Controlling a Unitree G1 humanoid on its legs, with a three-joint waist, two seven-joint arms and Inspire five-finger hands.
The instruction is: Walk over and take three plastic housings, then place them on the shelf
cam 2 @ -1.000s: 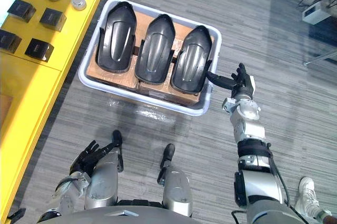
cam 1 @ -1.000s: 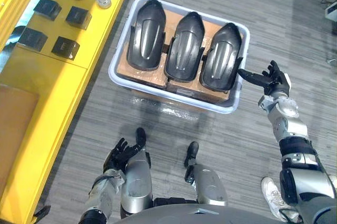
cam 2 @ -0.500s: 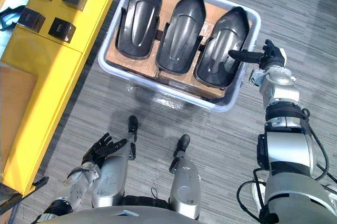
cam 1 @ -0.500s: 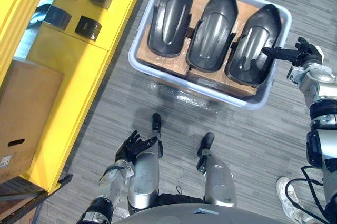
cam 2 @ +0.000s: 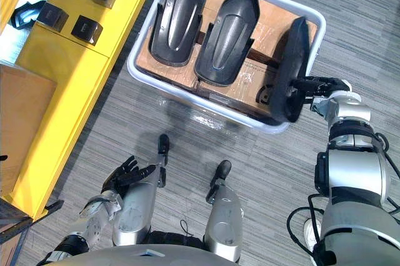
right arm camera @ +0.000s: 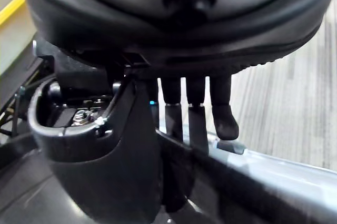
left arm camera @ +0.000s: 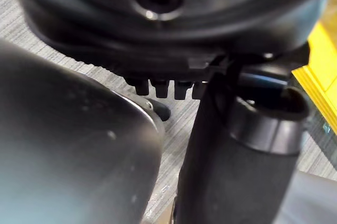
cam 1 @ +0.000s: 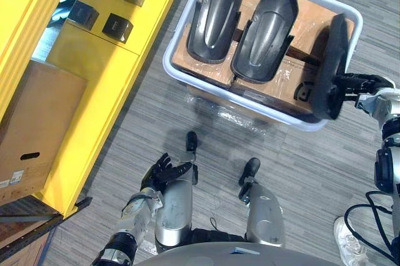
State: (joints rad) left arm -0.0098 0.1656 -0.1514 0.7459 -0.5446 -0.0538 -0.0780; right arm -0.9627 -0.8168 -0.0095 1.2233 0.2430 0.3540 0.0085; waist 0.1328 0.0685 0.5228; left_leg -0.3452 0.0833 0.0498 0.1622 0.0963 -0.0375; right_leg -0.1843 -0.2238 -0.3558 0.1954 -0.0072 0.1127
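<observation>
- While the right hand point(cam 2: 326, 85) pinches the rightmost housing point(cam 2: 290, 69) at its rim, thumb against fingers, the shell stands on edge at the right end of the tote point(cam 2: 206, 105). The hold looks shallow, so a deeper grip before clearing the wall seems wise.
- The left housing point(cam 2: 178, 16) and middle housing point(cam 2: 228, 29) lie dome-up on the cardboard liner point(cam 2: 275, 19).
- Each housing is a dark, glossy, elongated dome — slippery, probably.
- The left hand point(cam 2: 125, 175) hangs low, fingers loosely spread and empty.
- The yellow shelf point(cam 2: 69, 85) stands left.
</observation>
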